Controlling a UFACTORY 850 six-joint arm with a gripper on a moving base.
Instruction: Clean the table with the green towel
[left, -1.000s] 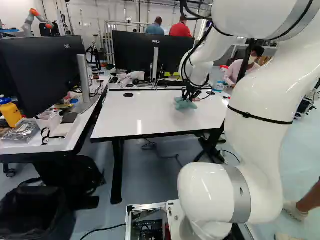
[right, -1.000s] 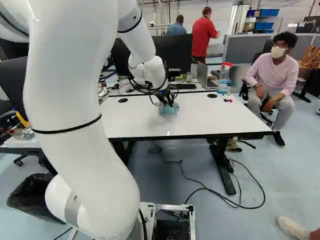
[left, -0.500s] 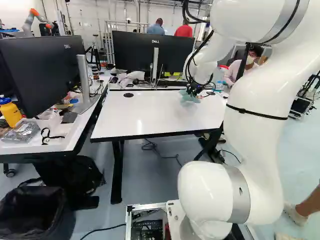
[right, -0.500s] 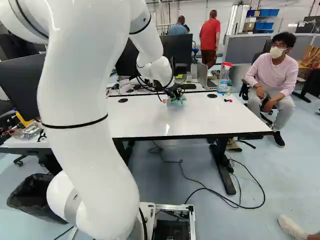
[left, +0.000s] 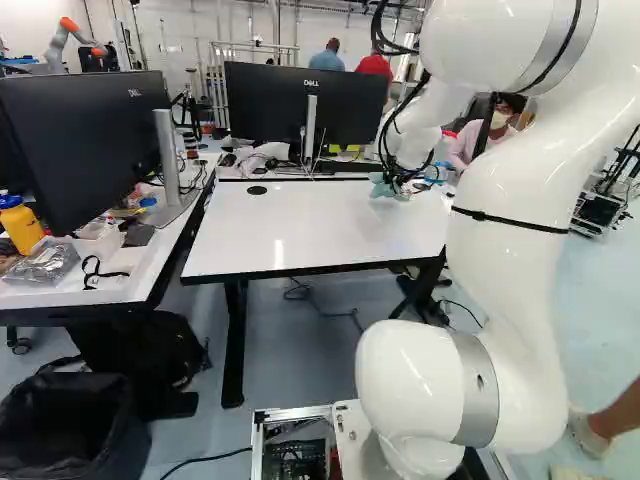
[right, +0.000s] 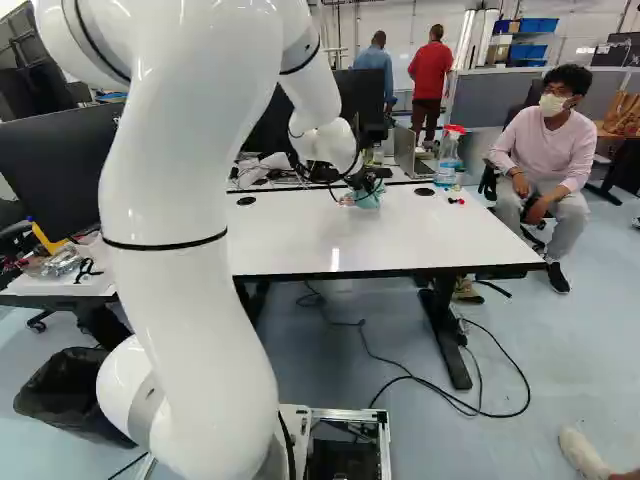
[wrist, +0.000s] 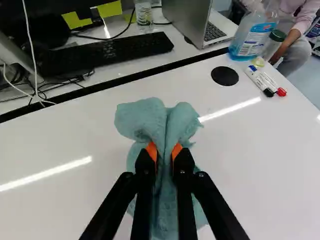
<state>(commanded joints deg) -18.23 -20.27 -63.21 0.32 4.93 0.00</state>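
Left base view: see white tabletop (left: 300, 230), dark monitor (left: 290, 105) beyond far edge, black bin (left: 125, 440) at near left on pale floor (left: 300, 365). Right base view: find hand (right: 367, 188) and green towel (right: 370, 201) at tabletop's far side, left of spray bottle (right: 447, 160). Wrist view: read hand (wrist: 165, 152) as clamped on towel; note glare streaks on tabletop, markers (wrist: 264, 81) at far right.

Bright, even light fills both base views. The glossy tabletop (wrist: 270, 165) mirrors light from above: long streaks of glare in the wrist view, lower left and upper right, and a hot spot left of centre in the left base view. Soft shading rounds the arm (left: 510, 300).
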